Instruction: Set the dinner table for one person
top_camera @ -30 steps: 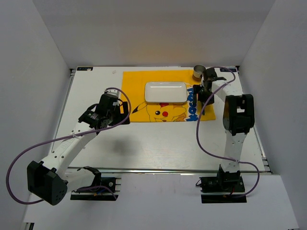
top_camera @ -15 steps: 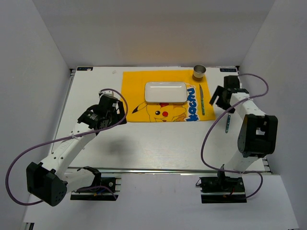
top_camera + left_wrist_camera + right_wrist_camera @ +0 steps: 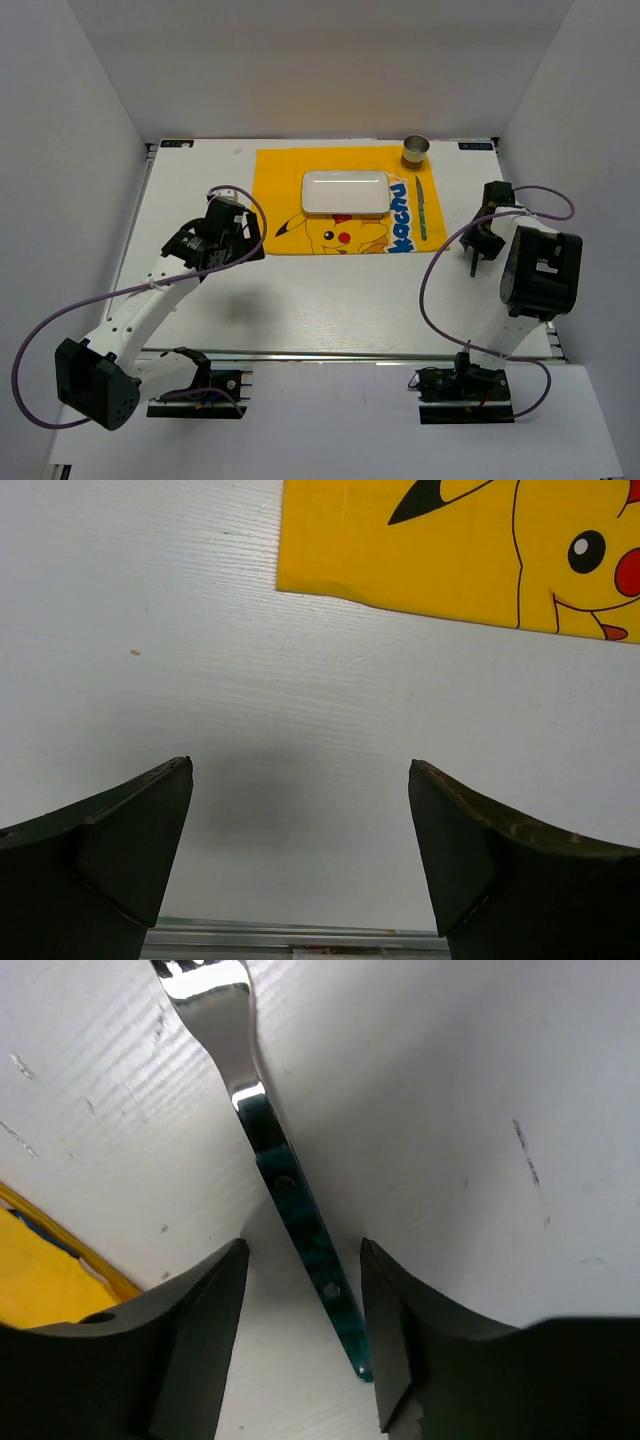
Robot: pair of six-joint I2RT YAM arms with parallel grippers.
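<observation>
The white dinner table (image 3: 330, 300) carries a yellow Pikachu mat (image 3: 290, 190) with a white plate (image 3: 345, 192) on it. A metal cup (image 3: 416, 150) stands at the mat's far right corner. A thin green-handled utensil (image 3: 423, 208) lies along the mat's right edge. My right gripper (image 3: 477, 246) is low over the table right of the mat. It is open (image 3: 302, 1250), and its jaws straddle the teal handle of a fork (image 3: 290, 1200) that lies flat on the table. My left gripper (image 3: 235, 235) is open and empty (image 3: 300, 768) just left of the mat.
A metal rail (image 3: 350, 355) runs along the table's near edge. White walls close in the back and both sides. The mat's corner (image 3: 40, 1260) shows left of the right fingers, and the mat's near left corner (image 3: 400, 550) lies ahead of the left gripper.
My right arm has swung from beside the cup and the mat's right edge out to the right and nearer, down over the fork. The left arm has barely moved.
</observation>
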